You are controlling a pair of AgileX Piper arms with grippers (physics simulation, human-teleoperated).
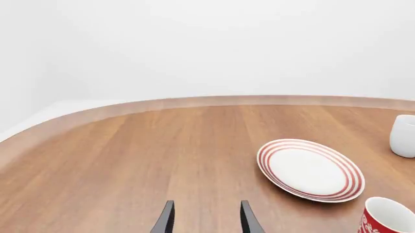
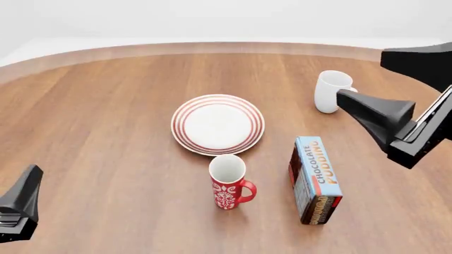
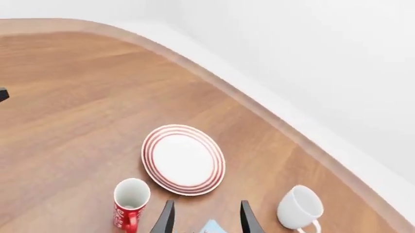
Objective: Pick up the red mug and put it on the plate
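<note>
The red mug (image 2: 227, 184), red with a white pattern, stands upright on the wooden table just in front of the plate (image 2: 217, 124), its handle turned to the right. The plate is white with red rings and has nothing on it. My left gripper (image 2: 28, 182) is open and empty at the near left, far from both. My right gripper (image 2: 361, 79) is open and empty, raised at the right near the white mug. The left wrist view shows the plate (image 1: 310, 169) and the red mug (image 1: 388, 217) past its gripper (image 1: 207, 221). The right wrist view shows the plate (image 3: 183, 159), the red mug (image 3: 131, 201) and its gripper (image 3: 206, 218).
A plain white mug (image 2: 331, 91) stands at the back right, close under my right gripper. A blue chocolate pudding box (image 2: 316, 180) stands on edge to the right of the red mug. The table's curved far edge (image 2: 211, 47) runs along the back.
</note>
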